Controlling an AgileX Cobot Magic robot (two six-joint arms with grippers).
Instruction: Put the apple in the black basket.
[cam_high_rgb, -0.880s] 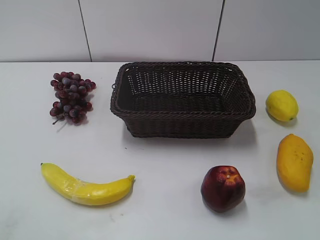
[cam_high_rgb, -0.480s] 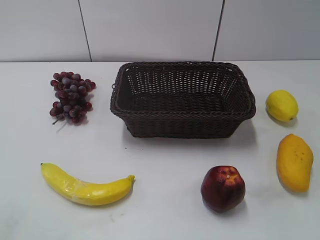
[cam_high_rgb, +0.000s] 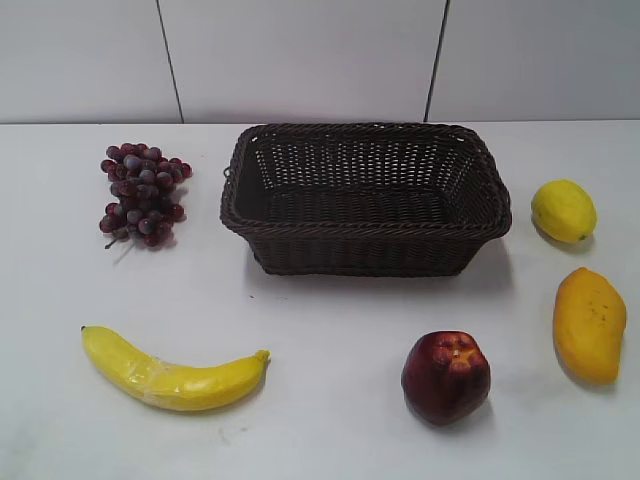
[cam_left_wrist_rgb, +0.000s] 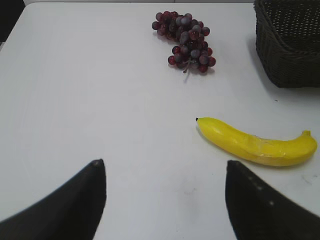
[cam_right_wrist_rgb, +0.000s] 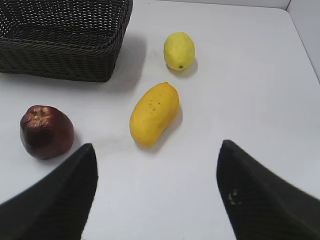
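My right gripper (cam_right_wrist_rgb: 156, 192) hangs wide open with nothing between its jaws, above bare table; the left gripper (cam_left_wrist_rgb: 165, 200) is spread just as wide and empty too. Comparing with the exterior shots from a moment ago, nothing has shifted: no fruit has moved and neither arm has entered that view, so I judge the task hasn't started. The apple (cam_high_rgb: 446, 377) sits on the table in front of the basket (cam_high_rgb: 366, 232), off toward its right corner and well apart from it. From the right wrist it lies left of the jaws (cam_right_wrist_rgb: 46, 132). Counting: one apple, one basket, one banana (cam_high_rgb: 173, 371) front-left of the basket, one bunch of grapes (cam_high_rgb: 143, 193) to its left, one lemon (cam_high_rgb: 563, 211) and one mango (cam_high_rgb: 589, 324) to its right.
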